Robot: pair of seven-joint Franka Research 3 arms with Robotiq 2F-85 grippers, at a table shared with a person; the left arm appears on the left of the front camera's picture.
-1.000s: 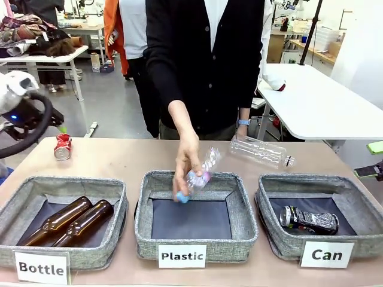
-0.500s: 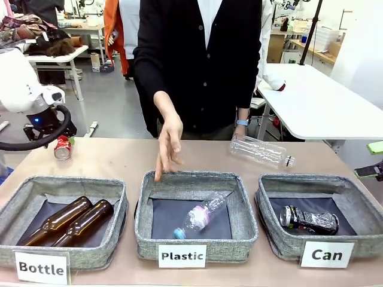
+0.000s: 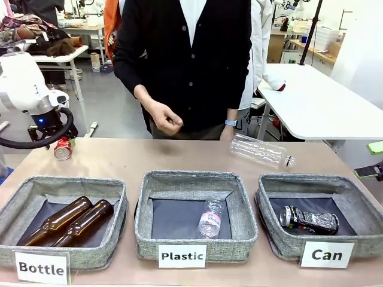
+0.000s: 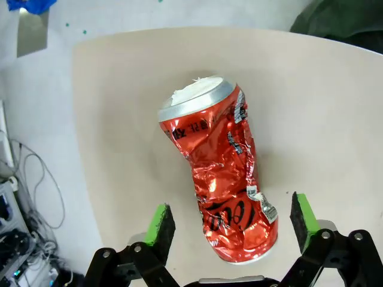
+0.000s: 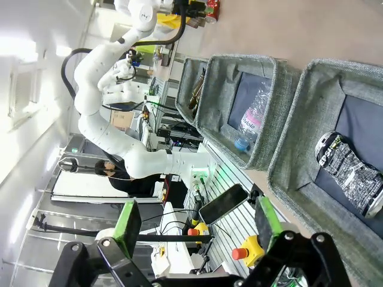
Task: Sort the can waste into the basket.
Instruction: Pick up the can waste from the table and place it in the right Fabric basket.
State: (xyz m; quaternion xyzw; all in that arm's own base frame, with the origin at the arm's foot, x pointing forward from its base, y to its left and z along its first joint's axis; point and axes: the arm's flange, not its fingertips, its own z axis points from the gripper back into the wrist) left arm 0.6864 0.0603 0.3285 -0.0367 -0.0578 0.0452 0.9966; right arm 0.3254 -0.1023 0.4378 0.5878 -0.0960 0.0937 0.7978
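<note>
- Left fingers [image 4: 160, 222] are spread wide over the red can [image 4: 224, 191]. One green pad stands on either side of the can's lower end, with a gap on each side, so nothing is gripped.
- Right fingers [image 5: 127, 220] are also spread wide and hold nothing. In the front view they sit at the table's right edge, beside the "Can" basket [image 3: 281, 242].
- Table [image 3: 119, 158]: a tan top with three grey fabric bins in a row along the near edge.
- Person [image 3: 191, 60]: stands at the far side in a dark cardigan, with one loosely curled hand [image 3: 164, 118] raised above the table and touching nothing.
- "Can" basket: the rightmost bin. The black and silver can [image 3: 309, 219] lies on its side on the dark base.
- "Plastic" bin [image 3: 143, 221]: in the middle, with one clear bottle [image 3: 210, 223] lying inside.
- "Bottle" bin [image 3: 90, 257]: on the left, with two brown glass bottles [image 3: 72, 221] lying side by side.
- Second clear bottle [image 3: 261, 150]: lies on the table behind the "Can" basket.
- Red can: dented, resting on the table near its far left corner, behind the "Bottle" bin and well apart from the "Can" basket.
</note>
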